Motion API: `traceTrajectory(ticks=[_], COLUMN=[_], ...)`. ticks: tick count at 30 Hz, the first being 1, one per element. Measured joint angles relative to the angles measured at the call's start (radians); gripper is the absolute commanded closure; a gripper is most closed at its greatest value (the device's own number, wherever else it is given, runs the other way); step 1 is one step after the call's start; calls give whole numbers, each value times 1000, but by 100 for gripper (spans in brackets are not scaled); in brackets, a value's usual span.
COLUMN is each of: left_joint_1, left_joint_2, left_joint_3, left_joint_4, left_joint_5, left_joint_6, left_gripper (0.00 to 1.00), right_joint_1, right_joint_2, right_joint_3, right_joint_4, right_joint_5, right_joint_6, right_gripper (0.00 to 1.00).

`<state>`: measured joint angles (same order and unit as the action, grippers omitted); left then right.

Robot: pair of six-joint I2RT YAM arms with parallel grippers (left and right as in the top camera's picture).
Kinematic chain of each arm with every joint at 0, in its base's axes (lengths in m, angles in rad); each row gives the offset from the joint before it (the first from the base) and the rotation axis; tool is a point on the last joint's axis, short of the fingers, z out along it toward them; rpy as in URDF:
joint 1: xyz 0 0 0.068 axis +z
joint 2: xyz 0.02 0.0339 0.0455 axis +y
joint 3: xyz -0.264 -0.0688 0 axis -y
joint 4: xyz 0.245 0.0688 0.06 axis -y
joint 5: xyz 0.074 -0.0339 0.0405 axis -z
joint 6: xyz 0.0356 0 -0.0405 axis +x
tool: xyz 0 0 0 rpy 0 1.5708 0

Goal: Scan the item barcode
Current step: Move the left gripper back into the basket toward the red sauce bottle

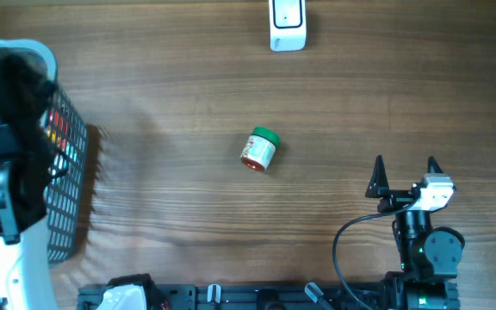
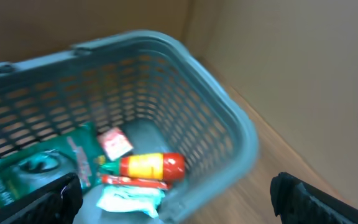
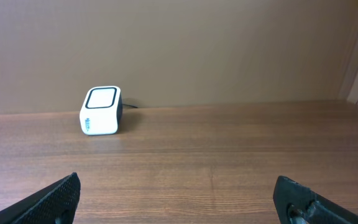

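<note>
Green-lidded jar [image 1: 259, 150] on wooden table [image 1: 188, 86], well apart from scanner [image 1: 287, 24]

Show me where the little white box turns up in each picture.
Overhead: the white scanner box at the top edge, right of centre.
Left wrist: not in it; a basket fills the view.
Right wrist: the box stands left of centre, far back on the wooden table.
Shared landmark: the wooden table.

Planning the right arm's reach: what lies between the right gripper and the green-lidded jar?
Nothing: in the overhead view, only bare table separates the right gripper from the jar.
</note>
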<state>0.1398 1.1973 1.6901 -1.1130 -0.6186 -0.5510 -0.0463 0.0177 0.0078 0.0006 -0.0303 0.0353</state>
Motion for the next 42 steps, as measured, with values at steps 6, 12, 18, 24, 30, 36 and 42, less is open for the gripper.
traceTrajectory(ticks=[6,12,18,24,30,36,42], left_joint_1=[307,579,697,711,711,711,742], left_joint_2=[-3,-2,48,158,247,301,357], left_joint_3=[0,1,3,3,3,3,3], left_joint_4=[14,-22,-137,-198,-234,-239,-304], left_joint_5=[95,269,336,356,356,352,323], left_joint_6=[-59,-138,-218,-256,-312,-412,-490], left_gripper=[0,0,0,0,0,0,0], right_joint_1=[0,0,0,0,0,0,0], right_joint_2=[0,0,0,0,0,0,0], right_joint_3=[0,0,0,0,0,0,0], right_joint_4=[0,0,0,0,0,0,0], right_joint_5=[0,0,0,0,0,0,0], right_joint_6=[0,0,0,0,0,0,0], right_gripper=[0,0,0,0,0,0,0])
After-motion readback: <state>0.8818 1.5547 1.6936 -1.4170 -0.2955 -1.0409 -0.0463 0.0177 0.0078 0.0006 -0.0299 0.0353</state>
